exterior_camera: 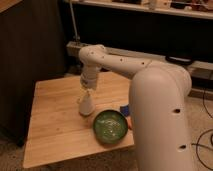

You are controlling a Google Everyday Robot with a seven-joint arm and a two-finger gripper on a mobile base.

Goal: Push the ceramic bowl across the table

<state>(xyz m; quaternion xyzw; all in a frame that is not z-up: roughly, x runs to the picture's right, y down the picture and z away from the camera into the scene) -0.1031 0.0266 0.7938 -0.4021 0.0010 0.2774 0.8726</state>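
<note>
The ceramic bowl (110,126), round and glossy green with a mottled inside, sits near the front right edge of the table (55,125), a light wooden plank top. My gripper (86,94) points straight down over the table's middle, up and to the left of the bowl and apart from it. It stands open, right above a small white upside-down cup (86,106). I cannot tell whether it touches the cup. My big white arm fills the right side and hides the table's right edge.
A small blue object (125,108) lies just behind the bowl on the right, partly hidden by my arm. A dark cabinet (25,60) stands left of the table. A long grey shelf rail (200,65) runs behind it.
</note>
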